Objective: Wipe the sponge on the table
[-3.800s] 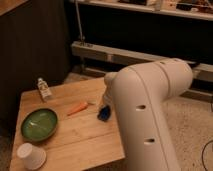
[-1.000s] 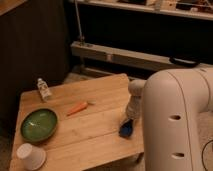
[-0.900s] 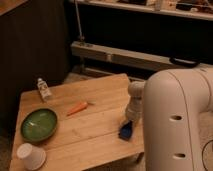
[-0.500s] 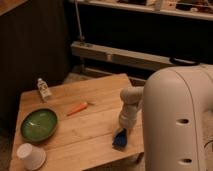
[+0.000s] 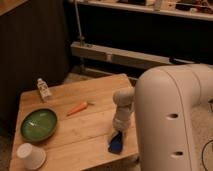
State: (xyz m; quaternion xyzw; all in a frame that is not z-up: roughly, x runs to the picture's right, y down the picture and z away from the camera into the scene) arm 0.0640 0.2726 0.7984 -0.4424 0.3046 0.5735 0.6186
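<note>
The dark blue sponge (image 5: 115, 144) lies on the light wooden table (image 5: 75, 140) near its front right corner. My gripper (image 5: 119, 134) comes down from the big white arm on the right and is shut on the sponge's upper end, pressing it against the planks. The arm's wrist hides the upper part of the sponge.
An orange carrot (image 5: 77, 107) lies mid-table. A green bowl (image 5: 39, 124) sits at the left, a white cup (image 5: 30, 156) at the front left corner, and a small bottle (image 5: 44, 90) at the back left. The table's right edge runs just beside the sponge.
The gripper has dragged the sponge from beside the carrot across the table to the right, then towards the front edge.
</note>
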